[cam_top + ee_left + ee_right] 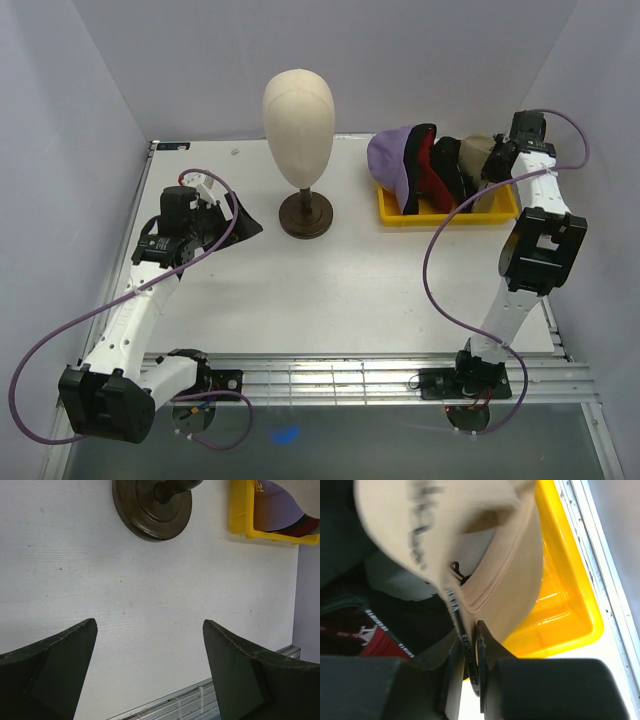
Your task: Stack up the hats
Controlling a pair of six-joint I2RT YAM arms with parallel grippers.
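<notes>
The right end effector (470, 647) is pressed together on the thin dark rim of the crown of a beige fabric baseball cap (512, 575). In the right wrist view the cap's long axis runs from the blurred crown at the top of the frame down to the pinched crown edge at lower centre. Dark writing on its upper left part is too smeared to read. This cap stands at the right end of a row of caps set on edge in a yellow plastic tray (440, 217) at the upper right of the overhead view. The row runs left to right along the tray's long side, with a lavender cap (390, 155) at the left end, then a red cap (428, 170), then a black cap (450, 165), each leaning against the next. The red cap carries white lettering at the lower left of the right wrist view, too small to make out. The tray lies close to the right edge of the white worktop (350, 290), where a pale metal edge strip (600, 555) runs just beside it and a pale wall (600, 120) rises beyond. A beige egg-shaped mannequin head (298, 110) on a dark round stand (306, 215) stands at upper centre, apart from the tray. The left end effector (150, 630) is spread wide above bare worktop at the left of the overhead view. Open surface fills the middle and lower part of that view between the two arms.
</notes>
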